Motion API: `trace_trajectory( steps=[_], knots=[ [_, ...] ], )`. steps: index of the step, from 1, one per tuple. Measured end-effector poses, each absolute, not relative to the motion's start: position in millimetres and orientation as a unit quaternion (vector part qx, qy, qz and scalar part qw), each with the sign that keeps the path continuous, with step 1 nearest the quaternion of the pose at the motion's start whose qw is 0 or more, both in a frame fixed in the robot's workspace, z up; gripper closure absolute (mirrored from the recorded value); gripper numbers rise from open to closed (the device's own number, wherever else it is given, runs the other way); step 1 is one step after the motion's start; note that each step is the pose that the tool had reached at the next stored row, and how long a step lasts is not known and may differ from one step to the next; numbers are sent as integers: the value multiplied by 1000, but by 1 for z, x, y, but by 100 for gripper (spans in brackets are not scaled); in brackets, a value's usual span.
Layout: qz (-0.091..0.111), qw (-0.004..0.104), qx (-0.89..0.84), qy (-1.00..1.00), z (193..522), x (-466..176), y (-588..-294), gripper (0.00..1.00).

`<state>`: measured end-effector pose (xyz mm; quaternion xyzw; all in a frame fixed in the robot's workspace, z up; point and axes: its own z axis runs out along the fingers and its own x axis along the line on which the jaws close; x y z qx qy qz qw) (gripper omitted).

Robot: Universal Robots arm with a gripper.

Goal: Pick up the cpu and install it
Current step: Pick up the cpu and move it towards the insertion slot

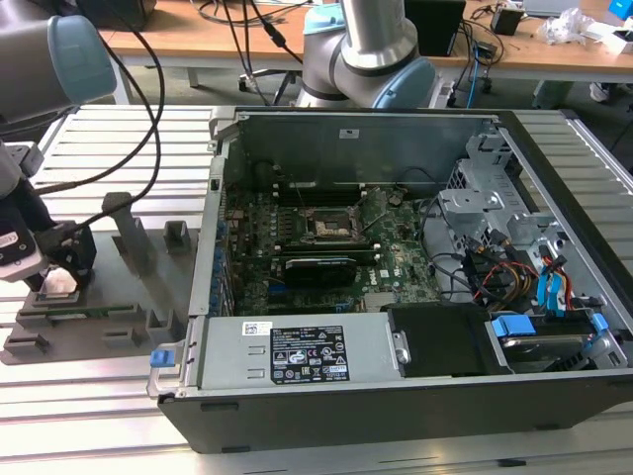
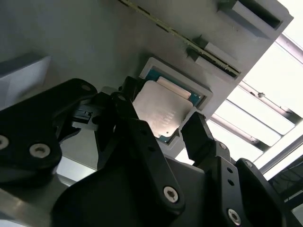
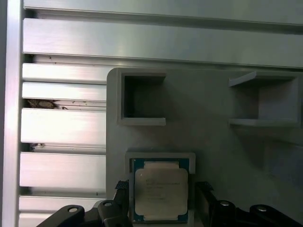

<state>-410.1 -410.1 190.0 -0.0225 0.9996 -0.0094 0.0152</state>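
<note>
A grey holder tray (image 1: pixel 119 292) lies on the slatted metal worktop (image 1: pixel 79 416). It is at the exterior view's left of the big open computer case (image 1: pixel 396 416). The cpu (image 3: pixel 161 191) lies flat in a small square pocket (image 3: pixel 161 155) of that tray. A second pocket (image 3: pixel 142 99) is a little way beyond it. Inside the case, the black-framed socket (image 1: pixel 331 226) sits on the green board, well apart from the tray, with the case wall between them.

The pocket's raised rim fits close around the cpu. The end effector (image 2: pixel 161 106) hangs low over it with its jaws apart. One black finger (image 2: pixel 196 135) stands on each side of the pocket. They do not touch the chip.

The cpu is square, with a silvery-grey top and a thin blue-green edge.
</note>
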Motion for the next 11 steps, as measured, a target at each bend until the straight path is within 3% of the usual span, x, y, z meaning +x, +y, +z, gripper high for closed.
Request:
trace_trajectory(
  steps=[8,11],
  knots=[
    [-7,15,-24,1000,189,-409,-410,34],
    [-7,15,-24,1000,189,-409,-410,42]
  ],
)
